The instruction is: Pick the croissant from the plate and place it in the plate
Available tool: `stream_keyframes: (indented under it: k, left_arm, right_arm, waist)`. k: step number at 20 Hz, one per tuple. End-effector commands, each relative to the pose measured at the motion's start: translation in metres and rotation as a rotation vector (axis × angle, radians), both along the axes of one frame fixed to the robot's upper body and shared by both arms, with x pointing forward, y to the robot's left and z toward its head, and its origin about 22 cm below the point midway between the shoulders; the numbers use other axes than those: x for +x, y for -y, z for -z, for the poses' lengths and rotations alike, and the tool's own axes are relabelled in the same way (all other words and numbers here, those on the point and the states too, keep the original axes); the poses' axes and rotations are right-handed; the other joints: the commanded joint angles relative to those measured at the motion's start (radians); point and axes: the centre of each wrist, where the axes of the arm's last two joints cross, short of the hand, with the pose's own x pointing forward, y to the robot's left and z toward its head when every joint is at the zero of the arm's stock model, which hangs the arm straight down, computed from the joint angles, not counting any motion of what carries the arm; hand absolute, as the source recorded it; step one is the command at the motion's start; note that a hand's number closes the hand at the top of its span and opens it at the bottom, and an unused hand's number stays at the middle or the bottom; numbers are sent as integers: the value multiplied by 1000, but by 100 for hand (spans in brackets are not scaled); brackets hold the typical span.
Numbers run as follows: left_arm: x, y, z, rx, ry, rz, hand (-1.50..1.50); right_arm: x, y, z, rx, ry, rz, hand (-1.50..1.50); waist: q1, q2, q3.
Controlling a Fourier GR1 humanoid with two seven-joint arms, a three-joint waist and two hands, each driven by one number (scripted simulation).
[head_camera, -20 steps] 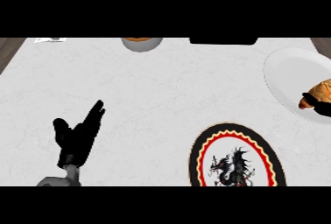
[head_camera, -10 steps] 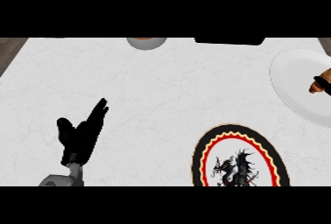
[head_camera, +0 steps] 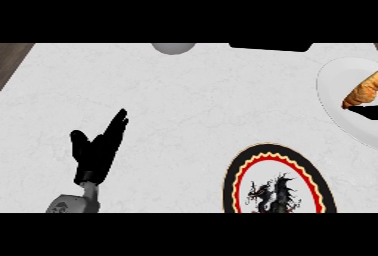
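Left hand [head_camera: 94, 154] rests lower left, fingers straight, empty — croissant [head_camera: 363, 91] is well apart at right edge, at the right hand's fingers over white plate [head_camera: 332, 95], tilted diagonally.

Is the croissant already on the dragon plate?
No, the croissant is at the right hand's fingers over the white plate at the view's right edge, apart from the dragon plate.

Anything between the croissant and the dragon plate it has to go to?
Only the right hand's black fingers, at the croissant's near side. The croissant is at those fingers over the white plate at the right edge; the dragon plate sits nearer, with only bare counter between the two rims. The left hand rests open far left, off that path.
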Motion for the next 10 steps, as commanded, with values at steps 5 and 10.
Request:
stream_keyframes:
  k: [5, 10]
  left_arm:
    - [-6, 1, 13, 4, -72, -6, 0]
    - [-13, -6, 18, -5, -80, -22, 0]
  right_arm:
    - [10, -15, 9, 243, 190, -94, -150]
    - [-9, 28, -17, 382, 266, -52, -150]
  waist:
    - [-15, 5, -2]
    - [-31, 0, -4]
